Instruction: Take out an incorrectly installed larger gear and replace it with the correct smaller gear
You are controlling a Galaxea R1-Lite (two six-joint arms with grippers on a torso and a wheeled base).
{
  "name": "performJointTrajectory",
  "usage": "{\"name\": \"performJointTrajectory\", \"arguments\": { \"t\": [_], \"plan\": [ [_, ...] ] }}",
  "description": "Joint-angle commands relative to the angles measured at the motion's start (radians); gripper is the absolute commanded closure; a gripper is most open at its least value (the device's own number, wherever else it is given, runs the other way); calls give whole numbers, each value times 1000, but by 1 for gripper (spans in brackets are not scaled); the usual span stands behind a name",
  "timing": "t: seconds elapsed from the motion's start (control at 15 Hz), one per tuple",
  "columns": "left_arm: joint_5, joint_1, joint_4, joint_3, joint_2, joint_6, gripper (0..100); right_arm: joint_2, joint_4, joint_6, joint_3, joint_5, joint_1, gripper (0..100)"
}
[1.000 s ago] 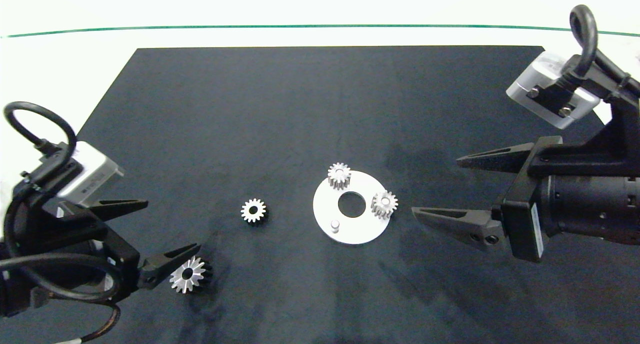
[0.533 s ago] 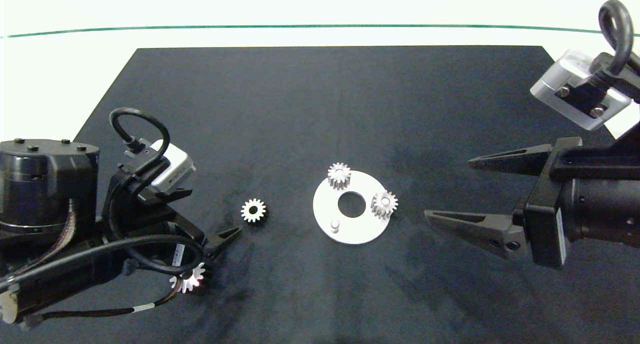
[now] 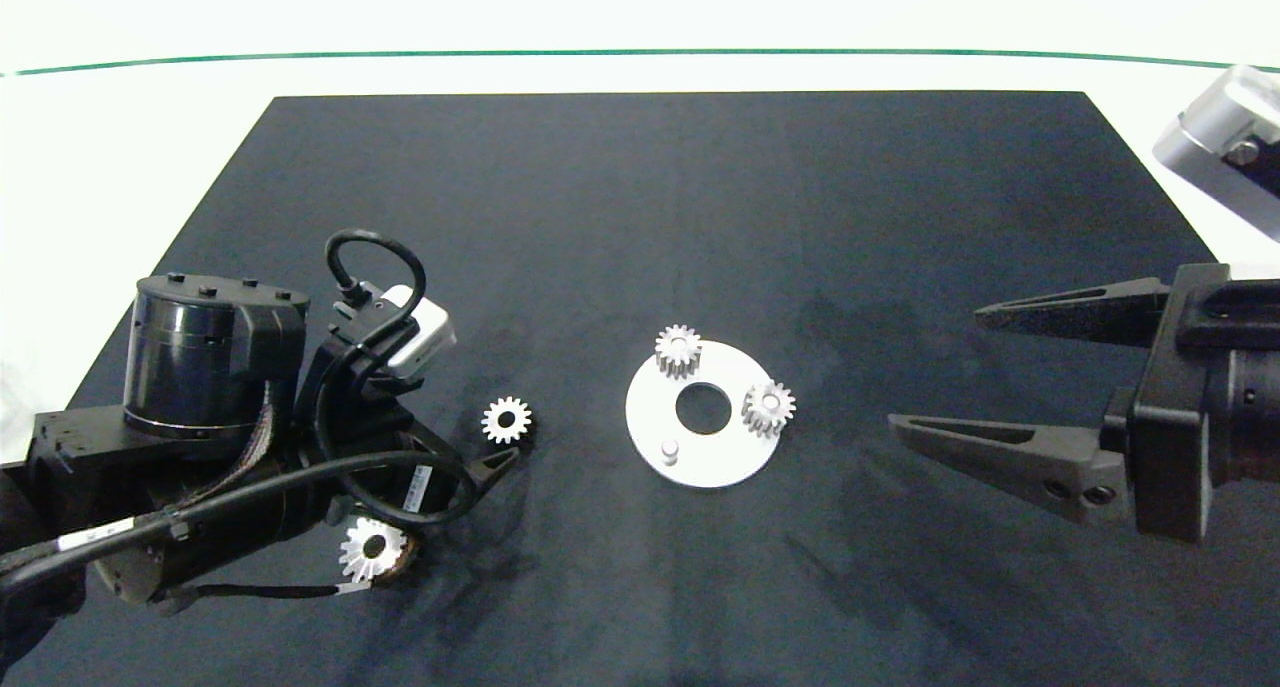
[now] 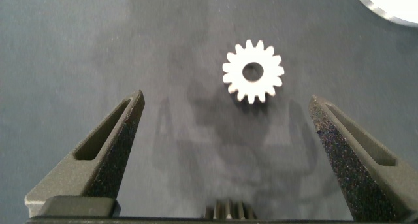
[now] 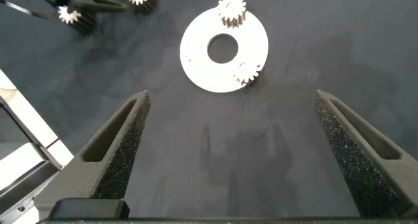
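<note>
Black mat (image 3: pixel 640 217) over a white table; white disc (image 3: pixel 703 413) near centre, carrying two small gears at 11 and 3 o'clock, with a bare peg (image 3: pixel 669 451) at 7 o'clock. Larger gear (image 3: pixel 369 550) already off, lying on the mat at 8 o'clock from the disc, partly under the left arm's cable. Smaller gear (image 3: pixel 506 420) loose on the mat at 9 o'clock of the disc. Left gripper (image 4: pixel 235 152) spread wide, empty, just short of that gear. Right gripper (image 3: pixel 935 372) likewise agape and empty, drawing back to the right at 3 o'clock. Step in hand, probably: pickup of the replacement; next, fingers brought astride it, closed, then carried to the peg.
</note>
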Motion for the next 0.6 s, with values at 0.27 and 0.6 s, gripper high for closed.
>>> {"name": "performJointTrajectory", "arguments": {
  "t": [0.27,0.6],
  "plan": [
    [9,-20,-36,-7,87,-1,0,-30,26,-1,3,1,0,0],
    [23,-21,-73,-22,139,-3,0,-32,26,-1,3,1,0,0]
  ]
}}
